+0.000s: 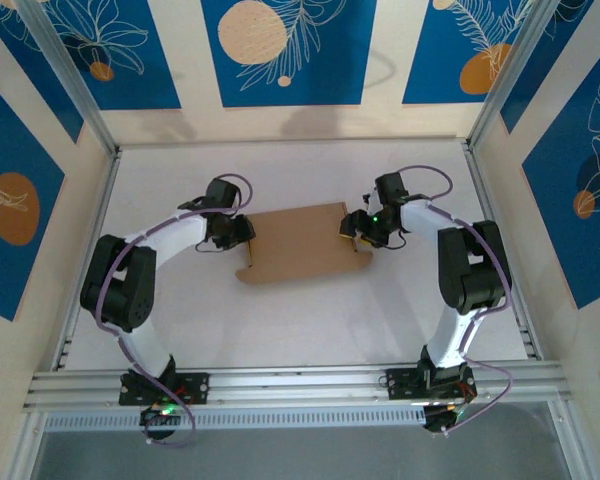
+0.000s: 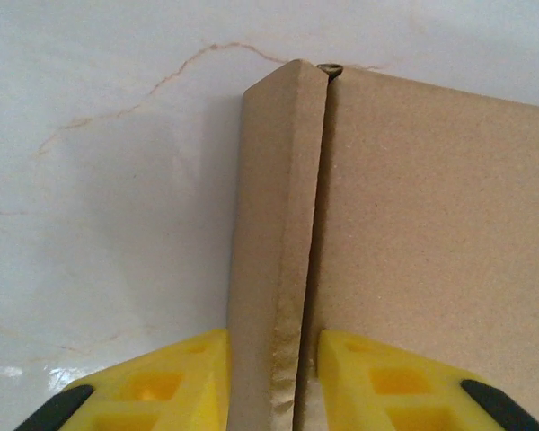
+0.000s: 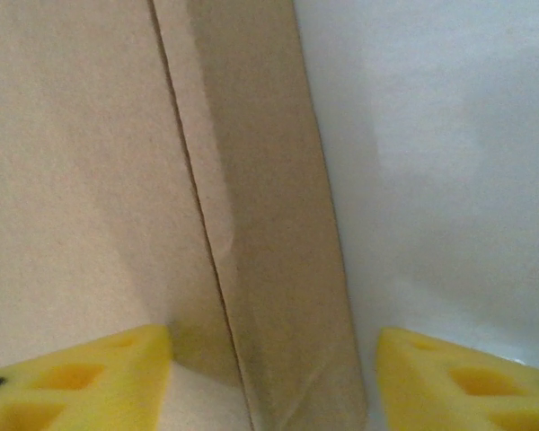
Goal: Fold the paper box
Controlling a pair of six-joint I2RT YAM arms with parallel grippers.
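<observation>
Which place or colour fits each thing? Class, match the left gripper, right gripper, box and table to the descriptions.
Things:
1. left gripper
2. right gripper
3. box
4. table

Descriptions:
A. white
B. brown
C. astride the raised flap at the box's right end
D. astride the raised flap at the box's left end

Pairs: 1-D, 2-C, 3-B, 4-A
</observation>
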